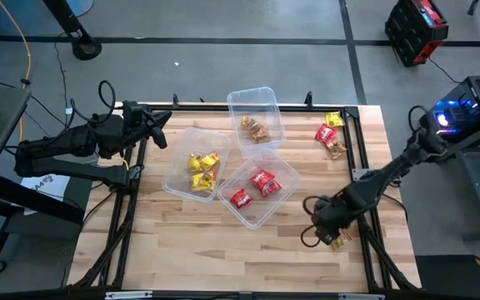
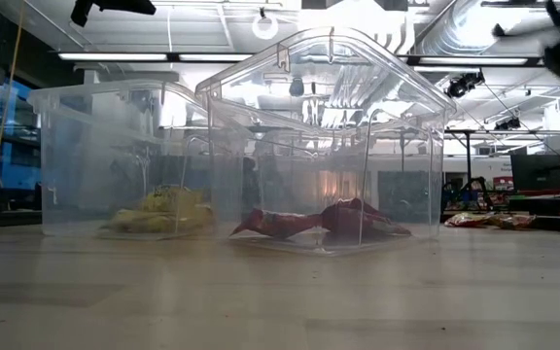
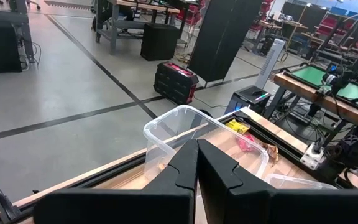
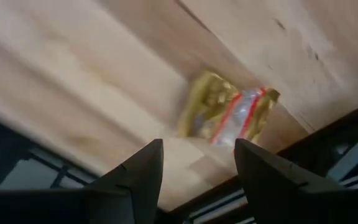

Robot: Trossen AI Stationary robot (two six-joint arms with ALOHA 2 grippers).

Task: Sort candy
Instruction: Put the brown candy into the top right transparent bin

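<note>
With its fingers spread apart, the right tool (image 1: pixel 333 236) hangs low over the near right part of the wooden tabletop (image 1: pixel 182 242), just above a brown-gold candy (image 4: pixel 229 112) that lies beside the tabletop's right edge rail and is not yet pinched. Farther out, three clear tubs sit mid-tabletop: the nearest tub (image 1: pixel 286 187) holds red candies (image 1: pixel 262 182), the left tub (image 1: pixel 177 158) holds yellow candies (image 1: pixel 202 171), and the far tub (image 1: pixel 252 104) holds brown-gold candies (image 1: pixel 258 129). A small loose cluster of sweets (image 1: pixel 330 137), yellow, red and brown-gold, lies at the far right corner. The left tool (image 1: pixel 163 129), fingers pressed together, waits at the tabletop's far left edge.
</note>
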